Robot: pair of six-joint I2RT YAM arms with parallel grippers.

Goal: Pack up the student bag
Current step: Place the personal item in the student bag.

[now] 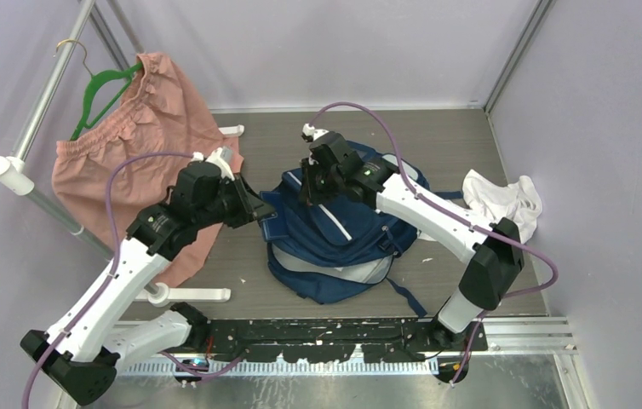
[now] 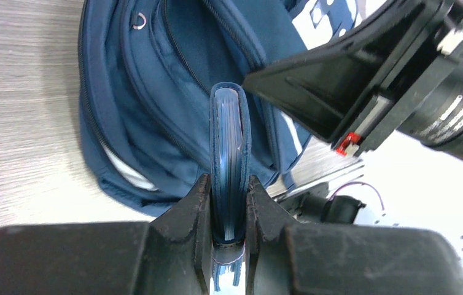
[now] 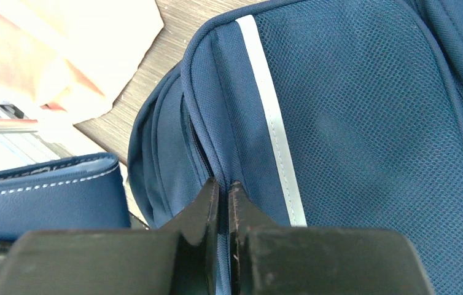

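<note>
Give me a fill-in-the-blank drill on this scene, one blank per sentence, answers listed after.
1. The left tool is shut on a thin notebook with a ____ cover.
2. The right tool pinches the student bag beside its ____ stripe.
3. The pink shorts hang on a ____ hanger.
4. The white cloth lies nearest the ____ arm.
Missing words: blue; white; green; right.

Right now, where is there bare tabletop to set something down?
Free: the table behind the student bag to the back wall, and the strip between bag and pink shorts. Crowded: around the left claw and right claw at the bag; straps by the white cloth.
</note>
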